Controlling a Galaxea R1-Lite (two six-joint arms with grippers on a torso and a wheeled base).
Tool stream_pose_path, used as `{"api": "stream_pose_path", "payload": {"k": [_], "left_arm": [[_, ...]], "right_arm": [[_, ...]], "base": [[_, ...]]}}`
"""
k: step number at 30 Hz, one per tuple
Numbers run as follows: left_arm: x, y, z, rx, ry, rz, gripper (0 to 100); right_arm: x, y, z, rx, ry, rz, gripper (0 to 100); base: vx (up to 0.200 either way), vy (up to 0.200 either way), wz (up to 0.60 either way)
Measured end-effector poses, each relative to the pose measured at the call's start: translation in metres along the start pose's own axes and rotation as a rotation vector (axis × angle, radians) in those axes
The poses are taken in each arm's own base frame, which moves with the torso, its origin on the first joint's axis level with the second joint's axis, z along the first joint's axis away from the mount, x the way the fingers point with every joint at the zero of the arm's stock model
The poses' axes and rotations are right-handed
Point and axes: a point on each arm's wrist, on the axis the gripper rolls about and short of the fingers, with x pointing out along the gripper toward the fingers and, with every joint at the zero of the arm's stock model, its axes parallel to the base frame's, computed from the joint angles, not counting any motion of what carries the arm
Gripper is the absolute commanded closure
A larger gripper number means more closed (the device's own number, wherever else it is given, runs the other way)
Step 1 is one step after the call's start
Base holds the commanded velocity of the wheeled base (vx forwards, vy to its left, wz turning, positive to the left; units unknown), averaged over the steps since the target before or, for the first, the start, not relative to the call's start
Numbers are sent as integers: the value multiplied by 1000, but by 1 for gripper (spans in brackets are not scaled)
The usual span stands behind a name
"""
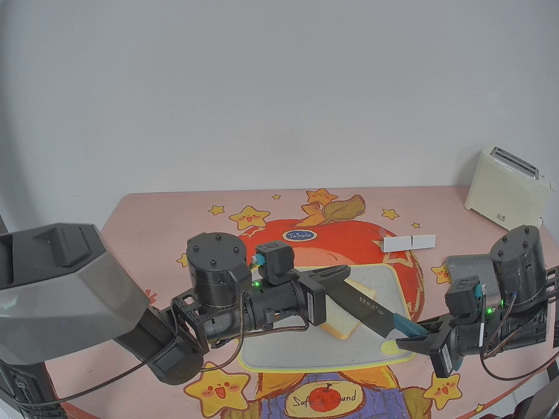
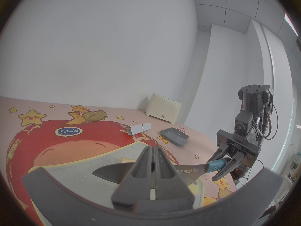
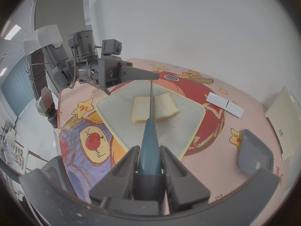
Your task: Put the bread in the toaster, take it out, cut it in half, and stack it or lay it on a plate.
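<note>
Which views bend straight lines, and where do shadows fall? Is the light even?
Head view: the table edge bows mildly; light is even, no glare on the cutting board. Left wrist view: strong fisheye with dark rounded corners; the toaster throws a soft shadow on the wall. Right wrist view: same fisheye; the cutting board's edges curve and the knife handle looms large.

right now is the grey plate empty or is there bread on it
Empty. The grey plate is bare inside; the bread lies on the cutting board under the knife.
</note>
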Motion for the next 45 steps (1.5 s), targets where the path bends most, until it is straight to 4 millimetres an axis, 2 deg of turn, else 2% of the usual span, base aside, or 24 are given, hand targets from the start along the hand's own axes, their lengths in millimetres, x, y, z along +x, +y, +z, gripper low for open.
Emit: {"api": "stream_pose_path", "payload": {"k": [45], "left_arm": [[0, 2, -4, 1, 12, 9, 100]], "right_arm": [[0, 1, 0, -4, 1, 3, 100]], "base": [[0, 0, 0]]}}
